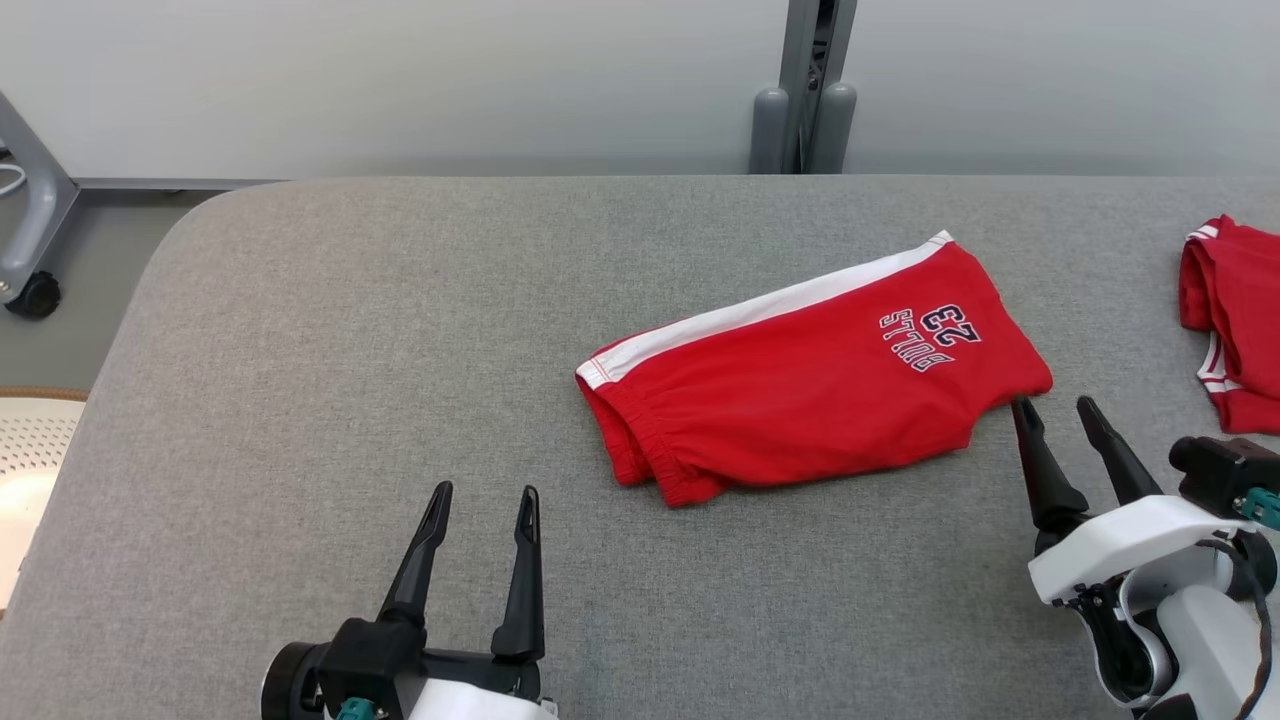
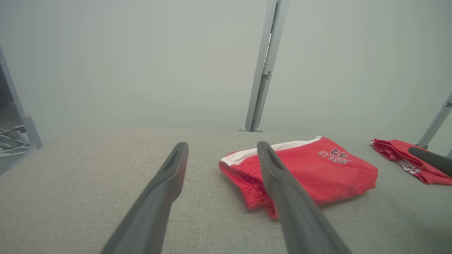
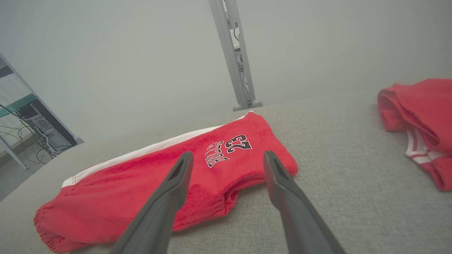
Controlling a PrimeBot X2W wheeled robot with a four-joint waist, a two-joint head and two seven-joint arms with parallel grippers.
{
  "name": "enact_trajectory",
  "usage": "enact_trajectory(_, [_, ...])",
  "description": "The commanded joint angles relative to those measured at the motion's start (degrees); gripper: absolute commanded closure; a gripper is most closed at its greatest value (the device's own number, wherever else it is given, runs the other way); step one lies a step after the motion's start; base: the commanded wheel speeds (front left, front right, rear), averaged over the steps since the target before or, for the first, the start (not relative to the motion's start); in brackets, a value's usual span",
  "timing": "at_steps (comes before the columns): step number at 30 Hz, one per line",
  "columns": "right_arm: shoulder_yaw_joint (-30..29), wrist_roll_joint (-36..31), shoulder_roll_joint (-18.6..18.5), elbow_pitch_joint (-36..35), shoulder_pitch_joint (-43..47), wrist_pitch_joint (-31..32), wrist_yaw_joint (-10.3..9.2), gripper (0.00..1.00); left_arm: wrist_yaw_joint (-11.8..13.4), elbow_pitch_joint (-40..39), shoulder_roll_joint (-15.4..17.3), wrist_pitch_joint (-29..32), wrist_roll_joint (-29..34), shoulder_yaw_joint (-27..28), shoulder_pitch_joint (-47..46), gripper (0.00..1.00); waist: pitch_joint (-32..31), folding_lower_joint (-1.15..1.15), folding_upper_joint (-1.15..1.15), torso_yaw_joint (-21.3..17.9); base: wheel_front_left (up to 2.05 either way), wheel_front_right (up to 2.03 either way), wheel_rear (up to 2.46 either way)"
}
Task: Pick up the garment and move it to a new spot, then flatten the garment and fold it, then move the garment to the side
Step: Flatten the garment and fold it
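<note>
The red basketball shorts (image 1: 800,390) are lying folded near the middle of the grey fabric-covered table (image 1: 350,380). They are stretching slantwise, with the elastic waistband (image 1: 640,450) pointing toward the robot's left. The leg hem is sitting toward the robot's right and farther back. A white side stripe (image 1: 760,310) is running along their far edge. The "BULLS 23" print (image 1: 930,335) is facing up near the hem end, reading upside down in the head view.

The left gripper (image 1: 484,490) is hanging over bare table in front of the waistband, apart from the cloth. Its jaws are standing spread wide with nothing between them. The right gripper (image 1: 1052,402) is sitting just beside the near hem corner of the shorts, its jaws likewise parted and empty. In the right wrist view its two dark fingers (image 3: 176,183) are framing the printed end of the shorts. Neither tip is touching the fabric.

A second red garment with white trim (image 1: 1235,320) is lying bunched at the table's right edge, well apart from the shorts. A grey metal post (image 1: 805,90) is rising behind the table against the pale wall (image 1: 400,80).
</note>
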Motion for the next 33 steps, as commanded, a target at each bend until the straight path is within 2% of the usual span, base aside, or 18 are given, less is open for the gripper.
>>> enact_trajectory(1, [-0.04,1.24,-0.37,0.9,0.06,-0.22,-0.02,0.0,-0.3,-0.12,0.04,-0.19,0.5,0.38,0.02,0.0,0.18,0.0,0.0,0.21,0.0,0.0,0.0])
enact_trajectory(8, [-0.92,9.7,-2.66,7.89,-5.78,3.19,-0.02,0.0,-2.33,-0.13,-0.69,-0.19,2.89,0.06,-1.49,0.0,2.71,0.0,0.0,1.57,0.0,0.0,0.0])
enact_trajectory(15, [0.86,9.3,-5.85,17.94,-15.03,7.27,-0.02,0.0,-4.24,0.52,-1.01,-0.19,4.46,-0.77,-3.92,0.0,6.66,0.0,0.0,3.59,0.0,0.0,0.0])
enact_trajectory(23, [2.14,10.75,-5.39,27.48,-23.13,11.24,-0.02,0.0,-5.75,1.4,-1.43,-0.19,5.26,-1.93,-6.65,0.0,9.61,0.0,0.0,5.97,0.0,0.0,0.0])
enact_trajectory(24, [2.08,11.99,-5.16,28.84,-24.08,12.1,-0.02,0.03,-5.89,1.82,-1.5,-0.19,5.05,-2.17,-7.16,0.0,9.75,0.0,0.0,6.56,0.0,0.0,0.0])
enact_trajectory(27, [2.88,12.95,-4.84,30.33,-24.89,13.33,-0.02,0.26,-6.11,2.2,-1.6,-0.19,4.81,-2.28,-7.64,0.0,9.82,0.0,0.0,7.22,0.0,0.0,0.0])
enact_trajectory(28, [3.29,13.14,-4.76,30.73,-25.07,13.65,-0.02,0.44,-6.18,2.27,-1.62,-0.19,4.75,-2.33,-7.66,0.0,9.84,0.0,0.0,7.4,0.0,0.0,0.0])
enact_trajectory(30, [3.95,13.86,-4.49,31.45,-25.36,14.49,-0.02,0.56,-6.28,2.46,-1.66,-0.19,4.69,-2.46,-7.68,0.0,9.84,0.0,0.0,7.71,0.0,0.0,0.0])
enact_trajectory(32, [4.47,14.38,-4.58,31.94,-25.58,14.99,-0.02,0.75,-6.28,2.58,-1.69,-0.19,4.64,-2.54,-8.04,0.0,9.82,0.0,0.0,7.95,0.0,0.0,0.0])
enact_trajectory(33, [4.68,14.6,-4.68,32.24,-25.59,14.97,-0.02,0.93,-6.32,2.66,-1.7,-0.19,4.63,-2.61,-8.18,0.0,9.82,0.0,0.0,8.05,0.0,0.0,0.0])
